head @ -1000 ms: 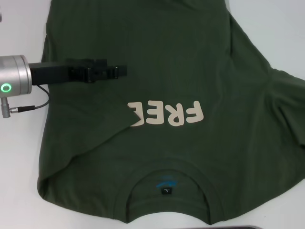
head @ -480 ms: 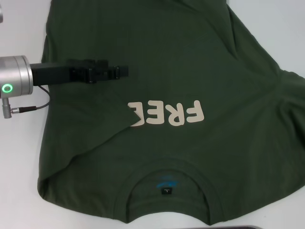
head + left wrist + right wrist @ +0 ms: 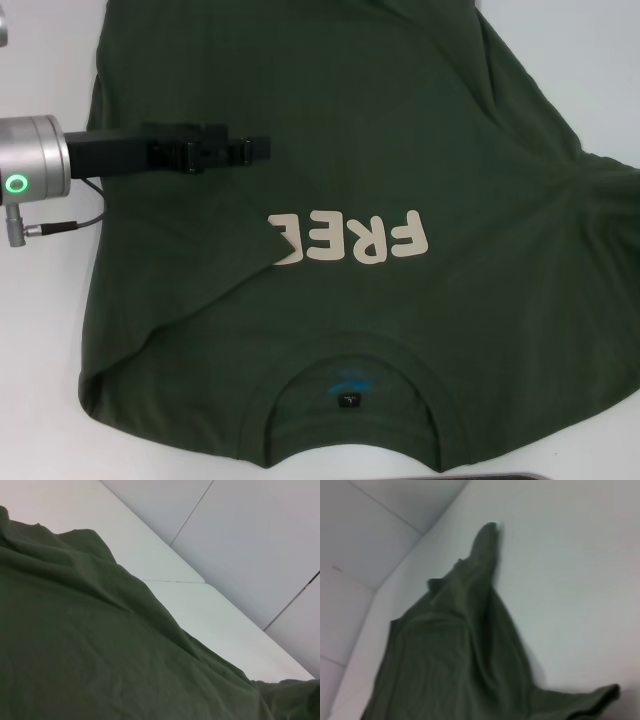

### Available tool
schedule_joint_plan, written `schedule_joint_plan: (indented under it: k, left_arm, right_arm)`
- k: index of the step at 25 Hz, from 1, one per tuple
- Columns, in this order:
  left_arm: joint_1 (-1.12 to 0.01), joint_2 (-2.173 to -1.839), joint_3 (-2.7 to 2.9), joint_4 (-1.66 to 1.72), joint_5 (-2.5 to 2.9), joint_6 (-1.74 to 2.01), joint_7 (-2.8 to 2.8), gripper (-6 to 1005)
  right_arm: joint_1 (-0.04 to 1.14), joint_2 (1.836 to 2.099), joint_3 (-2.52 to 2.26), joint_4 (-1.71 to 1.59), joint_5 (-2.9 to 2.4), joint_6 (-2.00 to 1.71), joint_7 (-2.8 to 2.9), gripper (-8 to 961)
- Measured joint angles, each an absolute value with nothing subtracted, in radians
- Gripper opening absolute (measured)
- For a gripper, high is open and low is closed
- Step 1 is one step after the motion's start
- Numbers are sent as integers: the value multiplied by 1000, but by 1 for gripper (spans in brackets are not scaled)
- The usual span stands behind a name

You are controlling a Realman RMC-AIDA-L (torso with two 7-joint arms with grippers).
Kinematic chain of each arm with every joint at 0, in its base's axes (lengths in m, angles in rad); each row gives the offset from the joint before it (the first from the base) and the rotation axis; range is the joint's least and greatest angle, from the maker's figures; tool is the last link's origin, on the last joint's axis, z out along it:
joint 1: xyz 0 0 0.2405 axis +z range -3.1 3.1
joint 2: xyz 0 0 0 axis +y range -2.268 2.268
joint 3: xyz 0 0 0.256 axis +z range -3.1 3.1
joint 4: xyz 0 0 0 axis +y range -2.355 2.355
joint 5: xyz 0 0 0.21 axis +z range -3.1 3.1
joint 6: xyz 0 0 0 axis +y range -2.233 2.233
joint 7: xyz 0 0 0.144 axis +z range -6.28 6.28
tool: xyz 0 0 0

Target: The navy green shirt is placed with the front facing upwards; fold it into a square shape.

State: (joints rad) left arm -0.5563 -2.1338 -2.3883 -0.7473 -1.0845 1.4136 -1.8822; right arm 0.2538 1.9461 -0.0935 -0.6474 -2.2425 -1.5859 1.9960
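now the left hand [image 3: 262, 149] hovers over the navy green shirt [image 3: 380, 150], grip unclear.

A: We see the navy green shirt [image 3: 340, 150] as soft matt cloth, its "FREE" letters [image 3: 350, 239] a smooth cream print.

B: We agree; the collar [image 3: 355, 355] is ribbed. The left tool [image 3: 255, 150] looks matt black, its wrist housing [image 3: 35, 165] brushed metal, the bench [image 3: 45, 330] smooth white.

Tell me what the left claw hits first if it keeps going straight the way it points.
Probably the navy green shirt: the left claw points across its chest toward the robot's right, low over the cloth; height is unclear.
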Motion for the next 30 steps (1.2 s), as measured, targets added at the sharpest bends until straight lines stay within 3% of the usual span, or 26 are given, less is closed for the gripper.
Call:
schedule_joint_plan:
  k: [18, 30]
  left_arm:
    - [-556, -2134, -2388, -746, -1084, 1413, -1882, 888]
    - [-558, -2135, -2388, -746, -1084, 1408, -1882, 888]
  right_arm:
    - [360, 1953, -113, -647, -2221, -1722, 1982, 40]
    - [431, 1999, -220, -638, -2224, -1696, 1978, 52]
